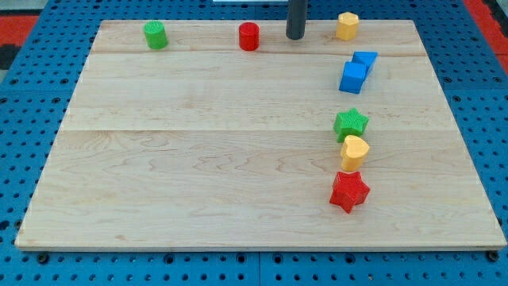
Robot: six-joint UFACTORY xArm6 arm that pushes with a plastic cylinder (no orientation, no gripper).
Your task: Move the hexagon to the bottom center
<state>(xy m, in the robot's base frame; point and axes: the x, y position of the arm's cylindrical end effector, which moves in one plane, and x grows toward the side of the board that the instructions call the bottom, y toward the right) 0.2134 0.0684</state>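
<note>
The pale wooden desk [198, 159] lies on a blue pegboard surface [24, 95] and fills most of the frame. My tip [295, 36], the lower end of the straight dark rod, stands near the upper edge of the desk, right of centre. There is no hand on this arm, only the rod, so it has no wide or narrow state and it holds nothing.

The yellow hexagon block [347, 25] sits in the upper right of the frame, near the right of my tip and apart from it. The red cylinder block [249, 36] is near the tip's left, and the green cylinder block [155, 35] sits further left along the same upper edge.

Below the hexagon are a blue cube and a blue triangular block (touching or overlapping, I cannot tell which). Lower on the right runs a close column: a green star block [351, 124], a yellow heart-shaped block [355, 151] touching it, then a red star block [349, 191].
</note>
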